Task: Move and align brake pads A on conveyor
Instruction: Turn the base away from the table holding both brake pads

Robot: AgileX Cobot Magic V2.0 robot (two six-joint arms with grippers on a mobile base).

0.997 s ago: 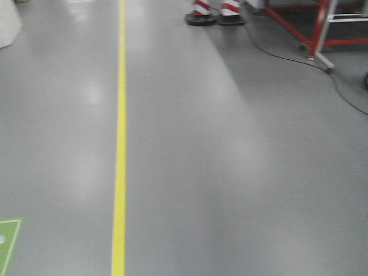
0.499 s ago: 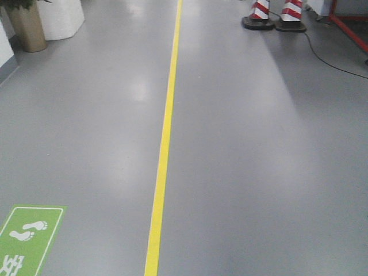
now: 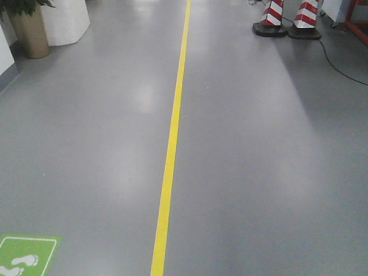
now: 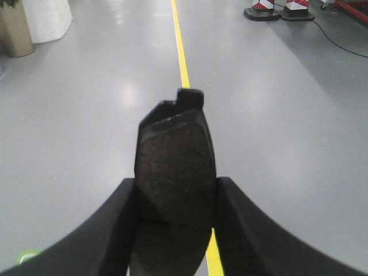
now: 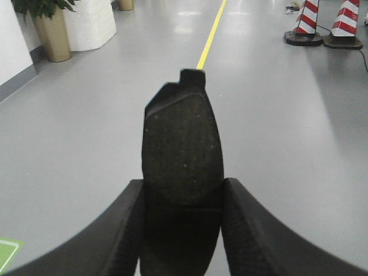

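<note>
- Grip came first: the left claw (image 4: 176, 183) was closed on a brake pad (image 4: 175, 155), with its 2 black fingers (image 4: 112, 227) pressing the pad's long edges
- That pad stood out past the fingertips, rough friction face toward the wrist camera and a small tab at its far end
- The right claw (image 5: 184, 183) was clamped in the same way on a second brake pad (image 5: 183, 138), again by the edges, with the tab pointing away
- No centre groove could be made out on either face
- The conveyor appeared in none of the 3 views, and no other pads were visible
- The step in hand looked like transit, with both arms loaded, the pads held above open floor (image 3: 259, 172) and nothing yet set down
- The next move would call for bringing the belt within reach, then lowering each pad flat onto it and squaring the long edges with each other before the fingers part
- Because each pad was gripped only at its edges, it could probably pivot, so a smooth approach seemed wise
- The floor was smooth grey and faintly glossy, with soft patches of reflected light
- A yellow line (image 3: 172, 144) ran straight away from the robot, and a green footprint sign (image 3: 26, 257) lay at the lower left
- Far right stood 2 red-and-white cones (image 3: 273, 20), with a black cable (image 3: 339, 66) trailing over the floor and a bit of red frame (image 3: 359, 17) at the edge
- Far left were a brown planter (image 3: 29, 34) and a white block (image 3: 66, 23)
</note>
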